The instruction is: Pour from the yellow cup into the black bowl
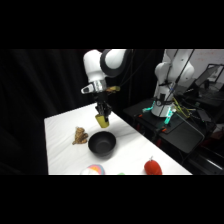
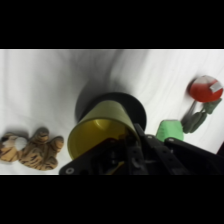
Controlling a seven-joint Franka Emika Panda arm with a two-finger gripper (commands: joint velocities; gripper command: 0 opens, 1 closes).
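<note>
A white robot arm's hand (image 1: pixel 103 116) holds the yellow cup (image 1: pixel 103 120) in the air above the white worktop (image 1: pixel 62 140), its 2 fingers pinched on the cup's rim. In the side view the cup hangs just above and behind the black bowl (image 1: pixel 102 144), clear of it and not touching the worktop. The wrist view shows the cup (image 2: pixel 99 127) tilted, its open mouth turned toward the camera, with the bowl's (image 2: pixel 135 107) dark rim showing behind and under it — most of the bowl is hidden by the cup.

A tiger-striped soft toy (image 1: pixel 79 135) lies on the worktop just beside the bowl, on the side away from the arm's base; in the wrist view it (image 2: pixel 34 151) sits at lower left. A red object (image 1: pixel 153 167) stands near the worktop's front edge, well apart from the bowl, and a multicoloured round object (image 1: pixel 94 170) shows at the front edge. The wrist view also catches a green item (image 2: pixel 170 129) beside the hand's black linkage — what it is cannot be told.
</note>
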